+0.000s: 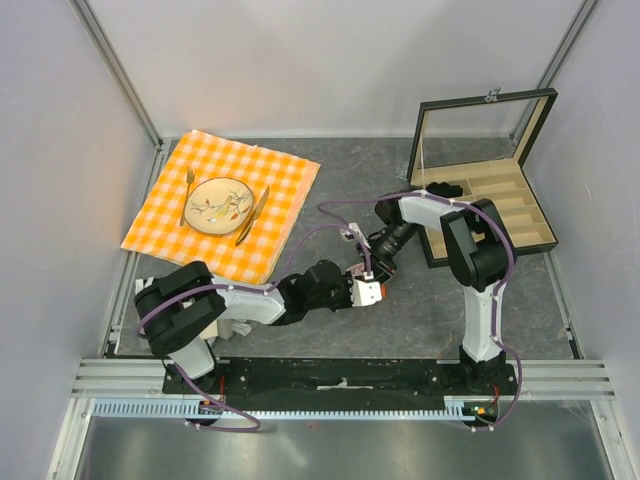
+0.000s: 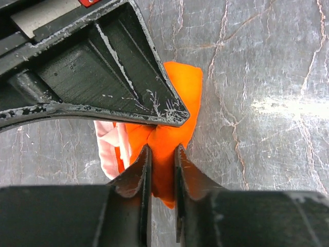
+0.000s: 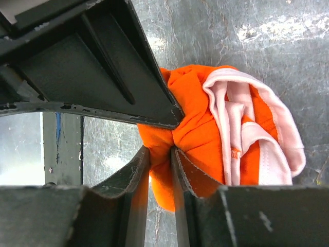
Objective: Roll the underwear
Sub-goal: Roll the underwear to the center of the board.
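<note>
The underwear (image 1: 371,291) is a small orange-red garment with white trim, bunched up at the middle of the grey table, between the two grippers. My left gripper (image 1: 363,290) reaches in from the left and is shut on a fold of the underwear (image 2: 177,103). My right gripper (image 1: 377,272) comes down from the upper right and is shut on another fold of the underwear (image 3: 198,128); its white trim (image 3: 241,139) bulges to the right of the jaws. In the top view most of the garment is hidden under both grippers.
An orange checkered cloth (image 1: 285,175) lies at the back left with a plate (image 1: 221,205), fork (image 1: 188,190) and knife (image 1: 252,216) on it. An open black compartment box (image 1: 500,200) stands at the back right. Grey walls enclose the table.
</note>
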`<state>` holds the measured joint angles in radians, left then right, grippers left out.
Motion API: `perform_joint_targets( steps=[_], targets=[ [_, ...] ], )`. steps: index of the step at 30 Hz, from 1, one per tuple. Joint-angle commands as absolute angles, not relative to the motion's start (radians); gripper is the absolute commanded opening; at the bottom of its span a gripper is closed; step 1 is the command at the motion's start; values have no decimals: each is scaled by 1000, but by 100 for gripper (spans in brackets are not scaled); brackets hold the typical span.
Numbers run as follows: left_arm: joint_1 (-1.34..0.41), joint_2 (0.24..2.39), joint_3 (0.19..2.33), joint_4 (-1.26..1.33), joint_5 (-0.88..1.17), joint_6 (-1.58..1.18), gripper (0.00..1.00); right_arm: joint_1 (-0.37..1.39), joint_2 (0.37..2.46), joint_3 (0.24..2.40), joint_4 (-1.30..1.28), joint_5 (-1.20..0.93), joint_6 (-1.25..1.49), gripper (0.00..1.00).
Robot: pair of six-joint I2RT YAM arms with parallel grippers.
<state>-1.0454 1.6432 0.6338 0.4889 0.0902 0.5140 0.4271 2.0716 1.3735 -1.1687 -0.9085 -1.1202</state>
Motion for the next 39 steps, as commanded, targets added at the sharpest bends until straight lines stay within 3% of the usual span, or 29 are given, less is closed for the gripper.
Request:
perform_joint_targets(
  steps=[1, 3, 13, 18, 25, 31, 39],
  targets=[
    [-1016, 1684, 712, 361, 66, 459, 13, 428, 2086, 1364, -1144, -845, -1134, 32],
    [-996, 1690, 762, 257, 90, 378, 2, 422, 2069, 1362, -1150, -856, -1135, 34],
    [-870, 1750, 805, 146, 402, 190, 2, 331, 1879, 1351, -1164, -948, -1152, 57],
    [-815, 1789, 815, 144, 494, 111, 2, 290, 1865, 1345, -1144, -965, -1144, 61],
    [-758, 1847, 834, 144, 555, 35, 2, 288, 1897, 1319, -964, -951, -938, 75],
    [-739, 1897, 859, 129, 565, 8, 2, 298, 1934, 1318, -812, -916, -736, 76],
    [-715, 1921, 854, 144, 586, -41, 2, 318, 1996, 1296, -762, -796, -719, 77]
  ],
)
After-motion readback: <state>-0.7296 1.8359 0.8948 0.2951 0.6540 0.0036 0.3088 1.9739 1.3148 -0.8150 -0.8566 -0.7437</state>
